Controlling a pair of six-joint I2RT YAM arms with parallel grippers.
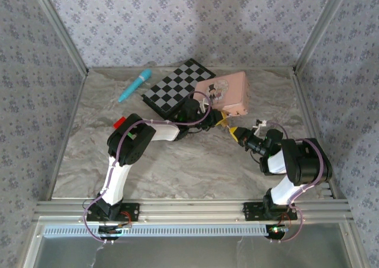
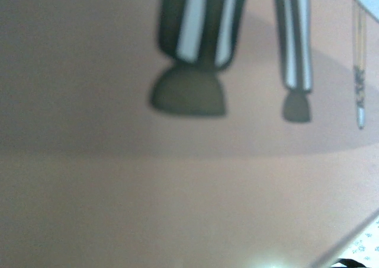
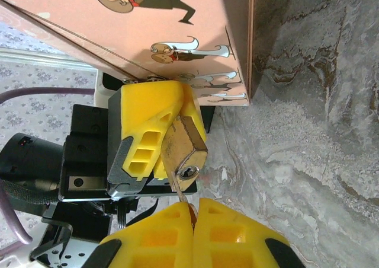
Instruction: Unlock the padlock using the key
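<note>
My left gripper (image 3: 174,123) clamps the padlock (image 3: 185,152) to steady it, keyhole towards me; my right gripper (image 3: 192,216) pinches the key (image 3: 179,191), tip at the keyhole.

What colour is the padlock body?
Brass-gold padlock, with a silvery keyway face. It shows best in the right wrist view.

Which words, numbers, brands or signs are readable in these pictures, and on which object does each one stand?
No readable text.
The pink tin carries only cartoon drawings.
A dark mark on it, in the left wrist view, is too blurred to read.
The padlock and the key show no legible stamp.
</note>
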